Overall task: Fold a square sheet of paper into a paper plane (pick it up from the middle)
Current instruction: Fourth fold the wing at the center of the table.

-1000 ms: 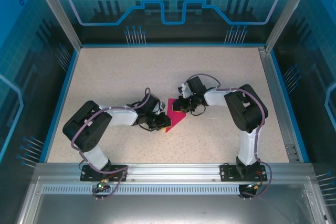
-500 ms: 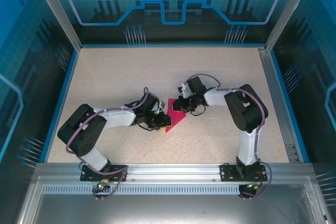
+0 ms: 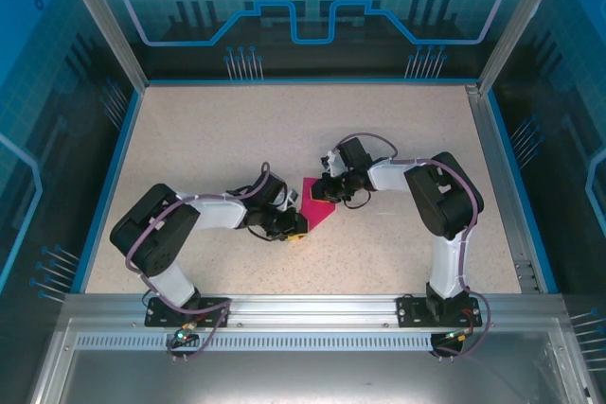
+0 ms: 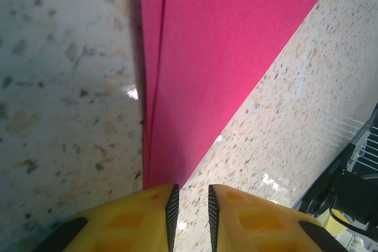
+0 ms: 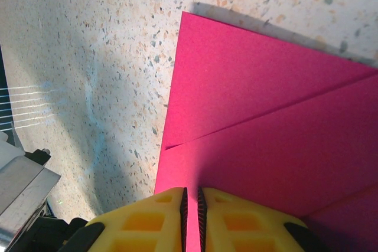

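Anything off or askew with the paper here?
Only a small thing: in the left wrist view the folded pink paper shows its layer edges staggered, not flush, along one side. No tears or crumpling visible.

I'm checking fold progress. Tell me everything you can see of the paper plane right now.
The paper plane is matte magenta-pink paper, partly folded into a flat pointed wedge, lying on the speckled table between the arms. The right wrist view shows overlapping flaps with diagonal fold edges; the left wrist view shows stacked layers along one side and a pointed tip. The right gripper sits on it, nearly shut; the left gripper is at its tip, seemingly touching.
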Action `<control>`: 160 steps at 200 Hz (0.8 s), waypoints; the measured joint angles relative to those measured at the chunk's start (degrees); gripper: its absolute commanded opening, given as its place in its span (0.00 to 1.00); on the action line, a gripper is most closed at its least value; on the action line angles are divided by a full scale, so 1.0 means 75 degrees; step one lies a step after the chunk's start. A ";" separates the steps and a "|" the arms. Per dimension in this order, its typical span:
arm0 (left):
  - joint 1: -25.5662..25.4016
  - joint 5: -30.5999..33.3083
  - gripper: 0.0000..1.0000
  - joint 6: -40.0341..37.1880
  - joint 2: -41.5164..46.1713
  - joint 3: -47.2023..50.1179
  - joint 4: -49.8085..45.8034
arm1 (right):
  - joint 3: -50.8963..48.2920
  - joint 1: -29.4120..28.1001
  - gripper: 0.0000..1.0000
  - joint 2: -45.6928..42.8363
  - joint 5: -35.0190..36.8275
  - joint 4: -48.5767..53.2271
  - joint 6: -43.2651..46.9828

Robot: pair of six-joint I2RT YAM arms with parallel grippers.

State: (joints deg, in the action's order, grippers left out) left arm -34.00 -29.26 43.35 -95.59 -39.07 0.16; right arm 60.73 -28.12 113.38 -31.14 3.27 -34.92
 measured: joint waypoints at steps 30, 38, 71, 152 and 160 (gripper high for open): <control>0.0000 0.0000 0.25 0.0000 0.0131 0.0143 0.0006 | 0.0000 0.0000 0.16 0.0006 -0.0006 -0.0006 -0.0006; 0.0000 0.0000 0.25 0.0003 0.0163 0.0163 -0.0009 | 0.0000 0.0000 0.17 0.0006 -0.0015 -0.0009 -0.0006; -0.0003 0.0073 0.25 0.0015 0.0431 0.0219 -0.0393 | 0.0000 0.0000 0.17 0.0006 -0.0044 -0.0015 -0.0006; -0.0003 0.0871 0.22 0.0026 0.0498 -0.0880 -0.0440 | 0.0125 -0.0017 0.17 0.0029 -0.0020 0.0172 -0.0003; -0.0003 0.0883 0.21 0.0029 0.0309 -0.1000 -0.0341 | 0.0143 -0.0017 0.17 0.0029 0.0000 0.0198 -0.0006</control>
State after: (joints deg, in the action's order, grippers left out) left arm -34.02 -22.63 43.57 -93.27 -46.57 -2.39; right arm 61.80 -28.25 113.60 -31.14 4.75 -34.96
